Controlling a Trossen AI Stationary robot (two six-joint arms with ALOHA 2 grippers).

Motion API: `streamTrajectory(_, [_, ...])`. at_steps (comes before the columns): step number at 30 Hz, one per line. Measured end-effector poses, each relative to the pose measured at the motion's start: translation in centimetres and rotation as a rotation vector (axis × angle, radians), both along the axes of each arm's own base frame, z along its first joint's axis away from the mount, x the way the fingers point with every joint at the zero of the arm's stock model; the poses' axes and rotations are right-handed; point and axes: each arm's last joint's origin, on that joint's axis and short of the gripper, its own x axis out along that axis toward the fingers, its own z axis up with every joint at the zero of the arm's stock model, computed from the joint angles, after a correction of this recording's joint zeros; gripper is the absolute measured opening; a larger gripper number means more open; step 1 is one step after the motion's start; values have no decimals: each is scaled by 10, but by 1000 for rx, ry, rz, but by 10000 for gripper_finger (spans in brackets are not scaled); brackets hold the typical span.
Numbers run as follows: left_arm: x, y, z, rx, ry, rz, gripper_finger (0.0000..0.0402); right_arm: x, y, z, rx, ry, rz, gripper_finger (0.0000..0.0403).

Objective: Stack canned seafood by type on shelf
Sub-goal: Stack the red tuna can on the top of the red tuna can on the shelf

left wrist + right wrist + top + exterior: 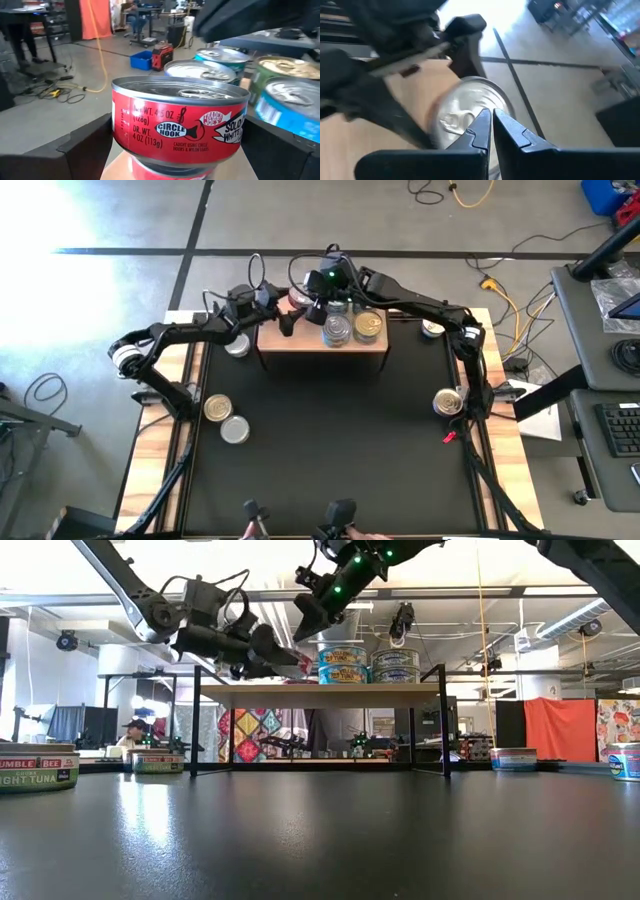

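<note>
On the near half of the black tabletop (pixel 330 450) nothing lies in the middle; toward the left edge two loose tins sit touching, a gold-lidded one (pixel 217 408) and a silver-lidded one (pixel 234 430) just nearer the camera side. On the right edge another tin (pixel 447 402) stands beside the right arm's lower links. Farther back stands the shelf (pixel 322 341), a light-wood board on thin black legs, with one silver tin (pixel 237 346) on the tabletop just off its left end and another (pixel 433 328) off its right end near the back. On the board, toward its right half, stacked cans (pixel 338 330) with blue labels stand beside a gold-lidded stack (pixel 368 325). At the left end of the shelf the left claw (pixel 288 308) has its fingers spread wide around a red-labelled tin (pixel 180 122), which sits on top of another red tin; whether the fingers press its sides cannot be told. The right claw (pixel 490 125) hovers just above that same tin's silver lid, its two fingers pinched together with nothing between them.
</note>
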Motion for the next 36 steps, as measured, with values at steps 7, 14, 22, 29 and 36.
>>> streamTrajectory(7, [5,-1,-6,-16,27,55,373,1,-1,2,-26,-21,28,12])
streamTrajectory(14, [6,-2,-5,-13,18,46,373,9,-10,-14,29,-40,60,12])
streamTrajectory(22, [9,-1,0,0,3,47,373,10,-17,-21,53,-45,39,12])
streamTrajectory(29, [12,-5,0,-11,0,29,373,9,-18,-22,68,-41,29,12])
streamTrajectory(36, [12,-5,-3,-8,34,74,373,9,-17,-22,73,-37,29,12])
